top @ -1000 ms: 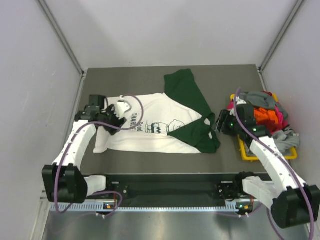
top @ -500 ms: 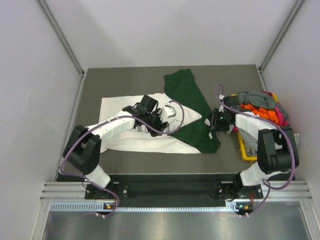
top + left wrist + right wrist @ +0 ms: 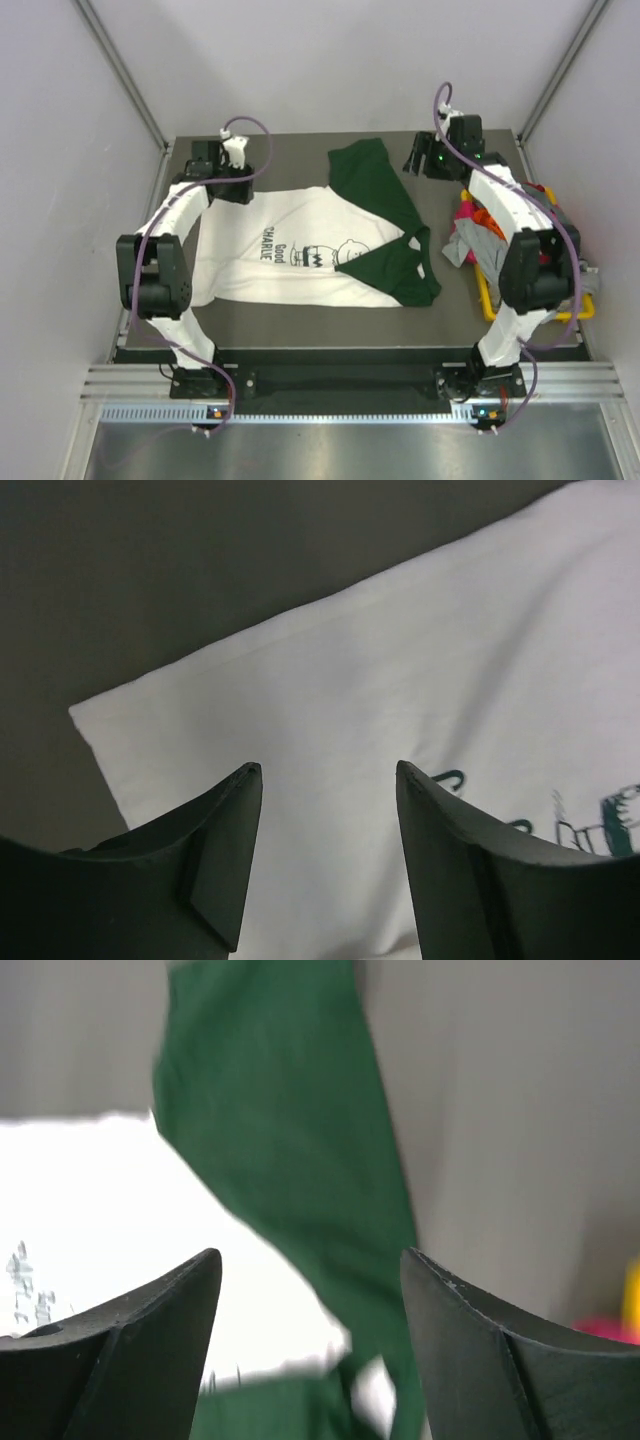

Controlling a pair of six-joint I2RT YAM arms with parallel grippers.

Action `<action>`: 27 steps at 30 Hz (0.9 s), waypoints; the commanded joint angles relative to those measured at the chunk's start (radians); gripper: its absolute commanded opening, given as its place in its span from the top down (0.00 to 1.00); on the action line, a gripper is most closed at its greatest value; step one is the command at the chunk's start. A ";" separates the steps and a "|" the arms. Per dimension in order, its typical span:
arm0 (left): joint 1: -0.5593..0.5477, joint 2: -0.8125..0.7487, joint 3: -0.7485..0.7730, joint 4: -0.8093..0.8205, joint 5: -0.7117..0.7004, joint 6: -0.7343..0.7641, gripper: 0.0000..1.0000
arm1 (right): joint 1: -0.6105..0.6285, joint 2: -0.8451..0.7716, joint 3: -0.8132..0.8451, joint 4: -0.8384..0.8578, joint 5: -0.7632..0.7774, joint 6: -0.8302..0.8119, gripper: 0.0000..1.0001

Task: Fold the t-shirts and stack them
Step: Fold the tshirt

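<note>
Table (image 3: pixel 300 150): far edge near both grippers.
Left gripper (image 3: pixel 325 770): spread over white t-shirt (image 3: pixel 420 680) corner.
Right gripper (image 3: pixel 310 1255): spread over blurred green sleeve (image 3: pixel 290 1140).

The left arm (image 3: pixel 182 208) and right arm (image 3: pixel 500 195) are white shells joined by black joint housings, each trailed by a looping purple cable (image 3: pixel 245 124). Small green lights (image 3: pixel 437 159) glow on the right wrist (beside its black block), and the fingers (image 3: pixel 215 880) are dark, matte, tapering wedges.
</note>
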 commanded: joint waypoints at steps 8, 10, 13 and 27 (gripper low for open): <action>0.258 0.297 0.206 0.026 -0.046 -0.147 0.39 | -0.008 0.632 0.641 0.064 -0.036 0.138 0.30; 0.287 0.331 0.228 0.023 -0.039 -0.151 0.39 | -0.008 0.688 0.703 0.090 -0.048 0.186 0.32; 0.310 0.363 0.245 0.033 -0.030 -0.151 0.39 | -0.002 0.760 0.721 0.153 -0.055 0.236 0.35; 0.313 0.558 0.426 0.008 0.133 -0.187 0.44 | 0.019 0.900 0.816 0.218 -0.096 0.313 0.80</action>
